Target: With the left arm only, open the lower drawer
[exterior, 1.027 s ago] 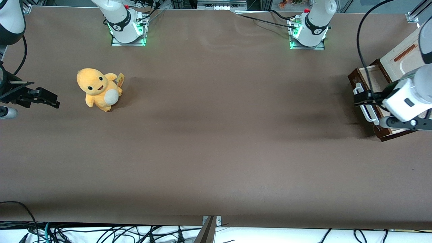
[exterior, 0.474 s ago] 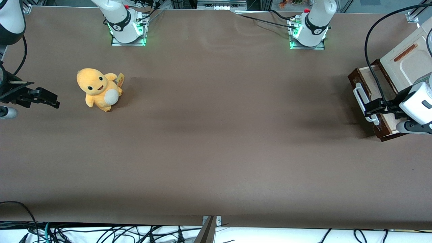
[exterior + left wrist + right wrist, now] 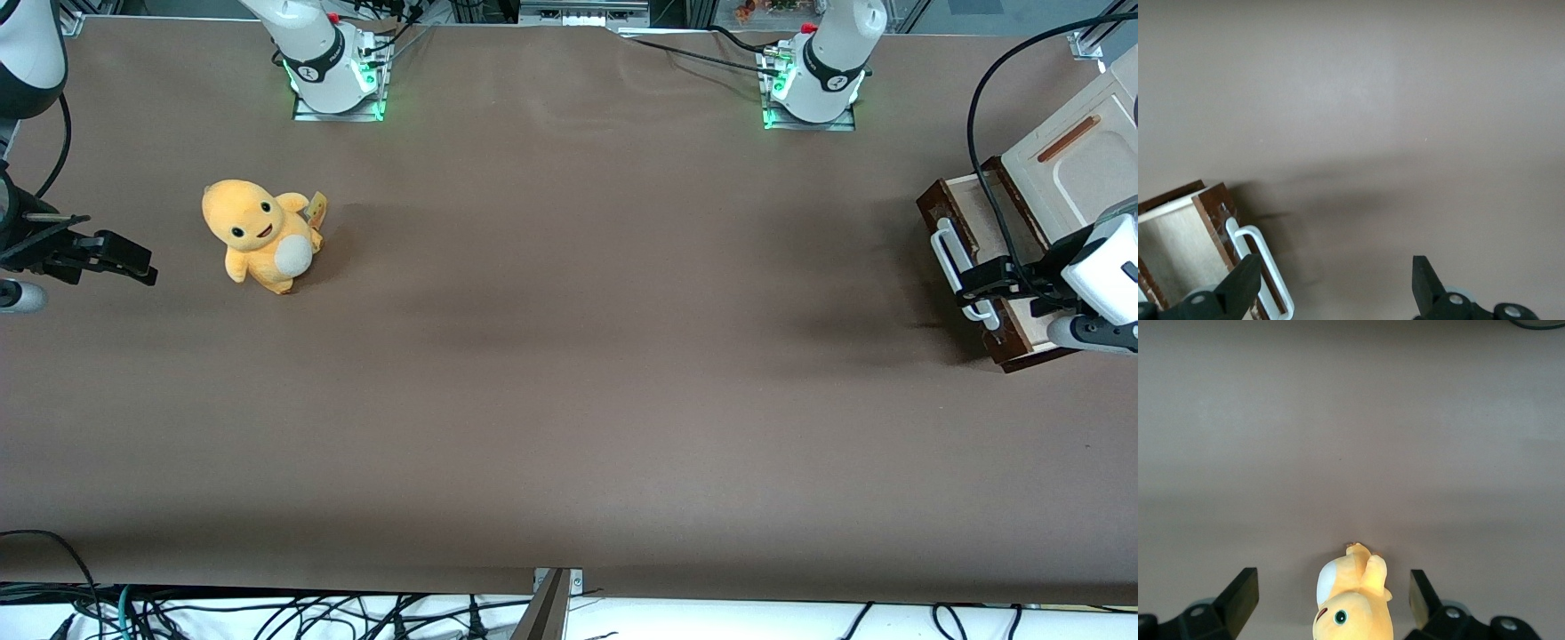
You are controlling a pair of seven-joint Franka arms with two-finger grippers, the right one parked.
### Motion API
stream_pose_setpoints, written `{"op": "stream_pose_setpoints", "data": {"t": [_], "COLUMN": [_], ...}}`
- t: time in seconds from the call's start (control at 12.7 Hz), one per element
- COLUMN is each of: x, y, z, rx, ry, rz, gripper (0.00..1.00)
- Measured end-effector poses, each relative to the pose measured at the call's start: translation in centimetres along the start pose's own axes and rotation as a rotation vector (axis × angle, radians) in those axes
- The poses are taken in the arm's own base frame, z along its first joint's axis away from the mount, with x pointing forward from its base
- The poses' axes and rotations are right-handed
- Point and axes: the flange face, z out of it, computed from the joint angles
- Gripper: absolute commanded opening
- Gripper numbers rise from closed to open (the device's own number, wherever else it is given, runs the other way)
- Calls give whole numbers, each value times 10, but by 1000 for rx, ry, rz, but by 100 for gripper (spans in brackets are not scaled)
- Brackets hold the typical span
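The lower drawer point(image 3: 982, 218) stands pulled out of the cream cabinet point(image 3: 1067, 164) at the working arm's end of the table, its pale wood inside showing point(image 3: 1171, 257). A long white bar handle point(image 3: 946, 253) runs along its dark brown front point(image 3: 1210, 223). My left arm point(image 3: 1102, 271) reaches over the drawer. Its gripper point(image 3: 980, 286) hangs above the end of the handle nearer the front camera. In the left wrist view the gripper point(image 3: 1335, 283) is wide open, holding nothing, with the handle point(image 3: 1270, 267) just beside one fingertip point(image 3: 1241, 283).
A yellow plush toy point(image 3: 260, 234) sits on the brown table point(image 3: 569, 373) toward the parked arm's end. Two arm bases point(image 3: 811, 84) with green lights stand at the table edge farthest from the front camera. A black cable point(image 3: 978, 124) loops above the cabinet.
The gripper has left the middle of the handle and drawn back toward the cabinet and nearer the front camera. The drawer has stayed at the same extension.
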Motion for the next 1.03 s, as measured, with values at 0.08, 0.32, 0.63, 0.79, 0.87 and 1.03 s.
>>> {"op": "stream_pose_setpoints", "data": {"t": [0.08, 0.32, 0.63, 0.79, 0.87, 1.03], "x": [-4, -13, -19, -21, -23, -25], "y": [-3, -3, -7, -6, -6, -6], "z": [3, 5, 5, 0, -2, -5], "rx": [-1, -3, 28, 34, 33, 32], "ry": [-35, -94, -131, -127, -130, -134], "rz": [1, 2, 0, 2, 1, 1], "gripper": [100, 100, 100, 100, 100, 100]}}
